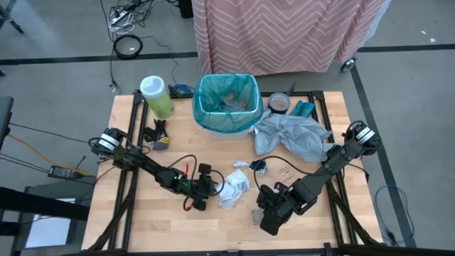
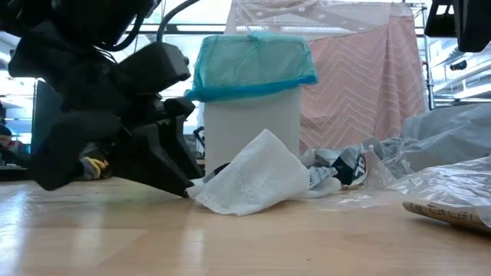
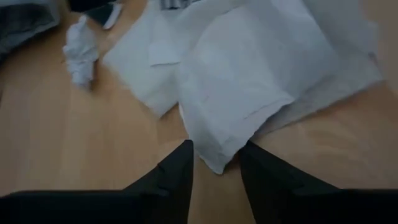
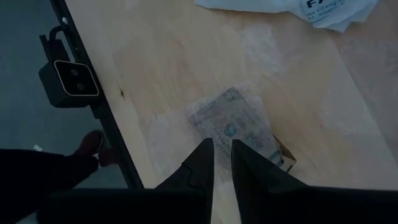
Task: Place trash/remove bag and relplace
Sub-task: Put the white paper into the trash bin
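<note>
I held the left gripper (image 3: 214, 163) with fingers parted astride the white paper wrapper (image 3: 242, 93) corner; closing low against the counter (image 3: 81, 137) should secure it. Right gripper (image 4: 222, 158) hovered, fingers parted, empty.

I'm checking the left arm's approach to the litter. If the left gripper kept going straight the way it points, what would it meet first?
Most likely the white paper wrapper: one corner already lies between the open fingers of the left gripper, low on the wooden table. Nothing else shows in between.
</note>
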Motion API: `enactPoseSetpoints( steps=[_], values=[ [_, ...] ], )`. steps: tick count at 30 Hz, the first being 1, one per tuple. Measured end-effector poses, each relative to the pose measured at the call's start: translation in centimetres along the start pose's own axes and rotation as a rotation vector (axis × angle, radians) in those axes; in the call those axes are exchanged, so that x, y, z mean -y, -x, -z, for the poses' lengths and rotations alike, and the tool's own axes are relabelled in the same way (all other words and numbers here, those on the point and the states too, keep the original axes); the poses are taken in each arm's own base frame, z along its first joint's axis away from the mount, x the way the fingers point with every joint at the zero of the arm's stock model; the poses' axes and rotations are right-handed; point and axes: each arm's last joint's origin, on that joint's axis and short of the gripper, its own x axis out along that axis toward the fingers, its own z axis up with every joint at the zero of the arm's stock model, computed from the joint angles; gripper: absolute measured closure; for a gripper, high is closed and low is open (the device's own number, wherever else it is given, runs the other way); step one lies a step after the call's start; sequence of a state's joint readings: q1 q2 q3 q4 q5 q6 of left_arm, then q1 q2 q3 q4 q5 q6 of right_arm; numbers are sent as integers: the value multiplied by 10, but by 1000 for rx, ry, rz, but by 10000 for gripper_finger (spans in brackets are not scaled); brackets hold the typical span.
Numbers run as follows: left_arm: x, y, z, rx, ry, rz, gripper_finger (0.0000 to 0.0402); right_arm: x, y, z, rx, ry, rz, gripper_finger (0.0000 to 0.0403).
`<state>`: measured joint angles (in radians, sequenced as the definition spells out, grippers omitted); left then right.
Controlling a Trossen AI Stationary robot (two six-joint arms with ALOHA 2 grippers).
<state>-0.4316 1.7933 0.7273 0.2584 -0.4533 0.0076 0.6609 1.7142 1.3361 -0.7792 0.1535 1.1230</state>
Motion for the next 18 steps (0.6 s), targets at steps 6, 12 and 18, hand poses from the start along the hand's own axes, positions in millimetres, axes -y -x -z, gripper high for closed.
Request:
enactPoseSetpoints(
  steps=[6,12,18],
  values=[
    [-1,-1,1,-8,81,-25,352,0,0,-1,1,-2,0,361],
    [-1,-1,-4,7,121,-25,395,0,0,-1,2,-3,1,364],
    [-4,6,-29,43,171,-21,399,1,0,-3,5,-8,4,365]
  ],
)
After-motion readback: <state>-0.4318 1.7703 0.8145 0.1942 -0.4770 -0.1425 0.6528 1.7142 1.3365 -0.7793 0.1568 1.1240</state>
